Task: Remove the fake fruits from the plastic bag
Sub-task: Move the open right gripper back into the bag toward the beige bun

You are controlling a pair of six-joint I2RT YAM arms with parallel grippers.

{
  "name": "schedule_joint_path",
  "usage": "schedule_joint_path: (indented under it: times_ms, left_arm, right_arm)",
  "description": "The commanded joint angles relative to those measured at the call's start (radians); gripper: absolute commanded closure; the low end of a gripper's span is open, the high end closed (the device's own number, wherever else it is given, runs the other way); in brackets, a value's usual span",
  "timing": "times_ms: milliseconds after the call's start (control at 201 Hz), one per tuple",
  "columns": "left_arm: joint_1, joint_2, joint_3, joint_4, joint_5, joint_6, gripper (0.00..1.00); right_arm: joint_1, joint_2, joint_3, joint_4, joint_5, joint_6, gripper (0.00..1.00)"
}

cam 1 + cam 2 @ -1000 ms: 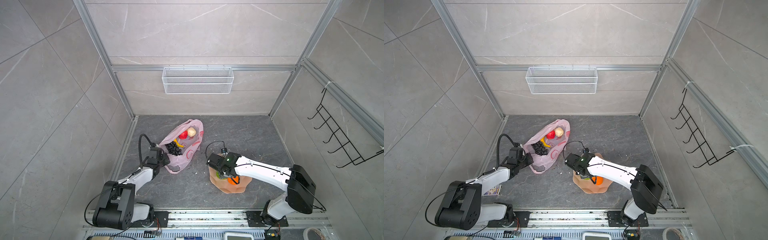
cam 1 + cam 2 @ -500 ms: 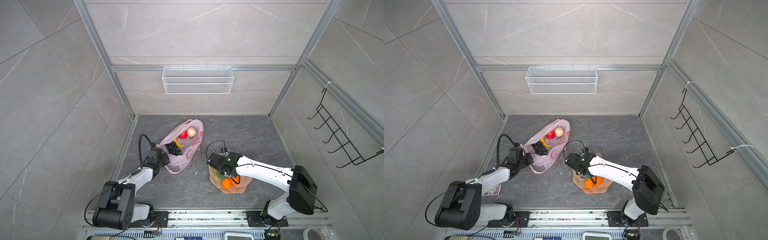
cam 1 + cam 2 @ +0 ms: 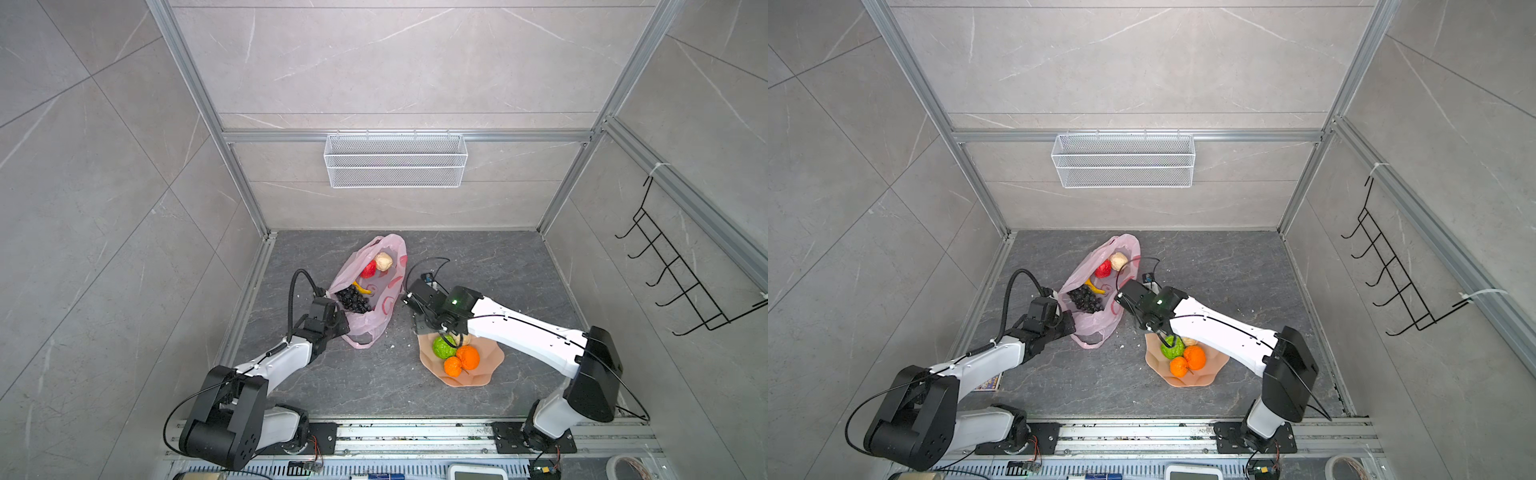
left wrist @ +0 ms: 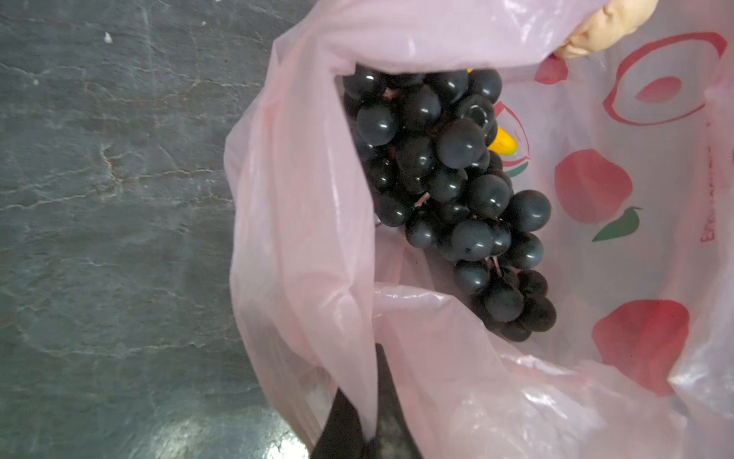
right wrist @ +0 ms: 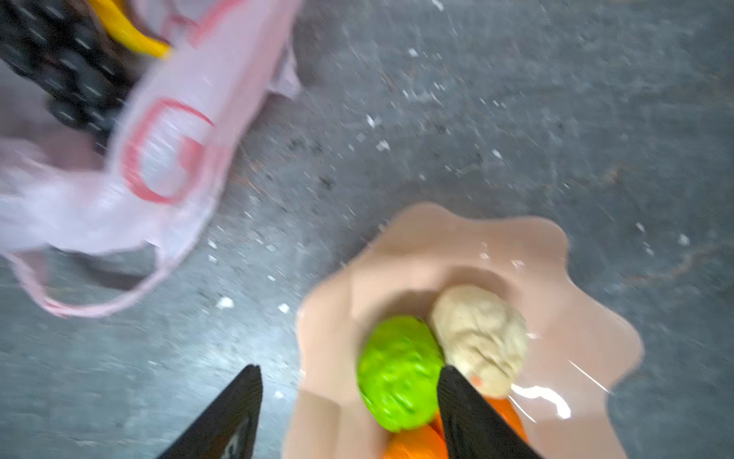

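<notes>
The pink plastic bag [image 3: 386, 309] lies open on the dark floor. Inside it are a purple grape bunch [image 3: 352, 300], a yellow banana [image 3: 362, 289], a red apple [image 3: 368, 269] and a beige lump [image 3: 383, 262]. My left gripper [image 4: 369, 421] is shut on the bag's near rim and holds the mouth open beside the grapes [image 4: 449, 190]. On the peach plate [image 3: 486, 368] lie a green ball [image 3: 444, 347], two oranges [image 3: 468, 357] and a beige lump [image 5: 480, 337]. My right gripper [image 5: 350, 368] is open and empty over the plate's edge, between the plate and the bag.
A white wire basket [image 3: 395, 160] hangs on the back wall and a black hook rack [image 3: 685, 282] on the right wall. Aluminium posts frame the floor, with a rail along the front. White crumbs [image 5: 377, 143] are scattered between the bag and the plate.
My right gripper has drawn back off the plate toward the bag, uncovering the green ball and both oranges, and its jaws have narrowed a little. The left gripper has kept its hold.
</notes>
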Motion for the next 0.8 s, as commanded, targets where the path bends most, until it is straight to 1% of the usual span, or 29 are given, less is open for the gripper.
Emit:
schedule_joint_path:
  times_ms: [0,164,229,403,493,662,722,792]
  left_arm:
    - [-0.011,-0.04,0.018,-0.028,-0.032,-0.003,1.0]
    - [-0.013,-0.053,0.012,-0.038,-0.034,-0.008,1.0]
    - [-0.013,-0.058,0.011,-0.04,-0.033,-0.01,0.99]
    - [-0.013,-0.088,0.005,-0.06,-0.056,-0.018,1.0]
    - [-0.014,-0.111,-0.004,-0.073,-0.075,-0.024,1.0]
    - [-0.013,-0.132,-0.018,-0.087,-0.093,-0.026,1.0]
    - [-0.012,-0.135,-0.022,-0.091,-0.096,-0.03,1.0]
    - [-0.013,-0.136,-0.027,-0.091,-0.093,-0.036,1.0]
  right_arm:
    - [-0.041,0.131,0.127,0.15,-0.119,-0.079,0.3]
    - [-0.107,0.357,0.391,0.185,-0.211,-0.123,0.35]
    - [-0.122,0.45,0.502,0.177,-0.215,-0.144,0.37]
    - [-0.181,0.712,0.833,0.049,-0.194,-0.17,0.43]
    - [-0.2,0.836,1.013,-0.025,-0.194,-0.207,0.45]
    - [-0.235,1.068,1.415,-0.161,-0.204,-0.254,0.47]
    - [-0.253,1.107,1.478,-0.173,-0.218,-0.259,0.47]
    - [-0.268,1.101,1.452,-0.135,-0.233,-0.269,0.47]
